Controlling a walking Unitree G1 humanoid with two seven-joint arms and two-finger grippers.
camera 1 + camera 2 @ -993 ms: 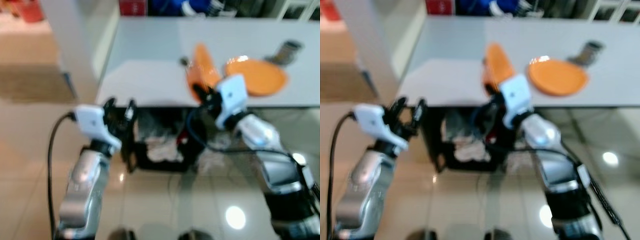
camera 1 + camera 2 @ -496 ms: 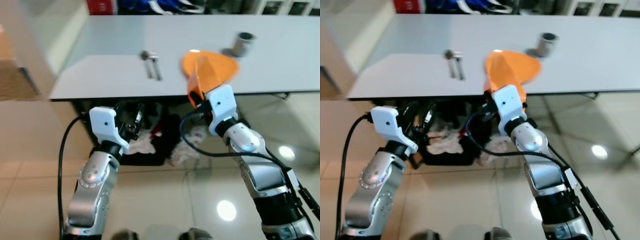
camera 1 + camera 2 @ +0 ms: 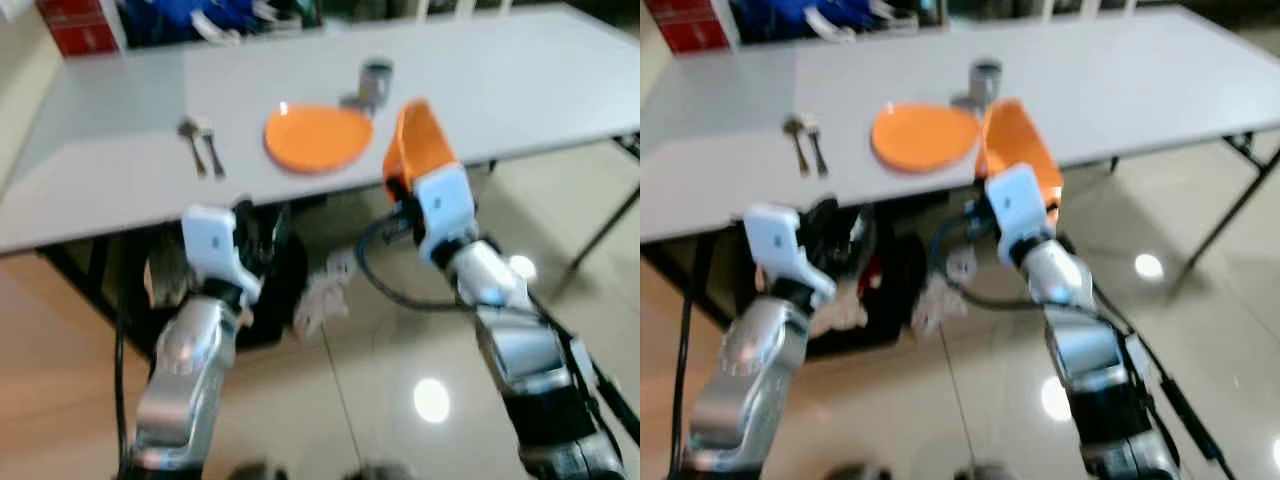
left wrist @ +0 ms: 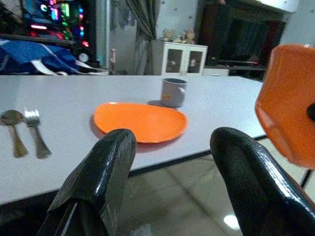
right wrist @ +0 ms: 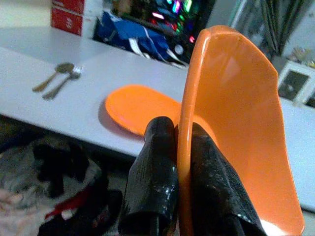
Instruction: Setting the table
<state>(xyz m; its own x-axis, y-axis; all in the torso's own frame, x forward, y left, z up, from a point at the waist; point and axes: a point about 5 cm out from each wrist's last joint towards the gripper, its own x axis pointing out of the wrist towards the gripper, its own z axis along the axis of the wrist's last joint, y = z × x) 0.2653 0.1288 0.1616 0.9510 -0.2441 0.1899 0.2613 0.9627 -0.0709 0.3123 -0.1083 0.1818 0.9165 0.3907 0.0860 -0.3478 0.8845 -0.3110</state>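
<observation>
My right gripper (image 5: 178, 162) is shut on the rim of an orange bowl (image 3: 418, 148), held on edge just in front of the white table (image 3: 110, 170). An orange plate (image 3: 316, 137) lies flat on the table, with a grey cup (image 3: 376, 78) right behind it. A spoon (image 3: 190, 142) and a fork (image 3: 212, 150) lie side by side to its left. My left gripper (image 4: 172, 162) is open and empty, held in front of the table's front edge.
A black bin with crumpled cloth (image 3: 280, 280) stands under the table. Blue bags and a red box (image 3: 75, 22) line the far side. A black table leg (image 3: 610, 210) angles down at the right. Shiny tiled floor lies around me.
The camera has swung right, so the table scene shifted left. My right gripper still grips the orange bowl on edge; the left stays open.
</observation>
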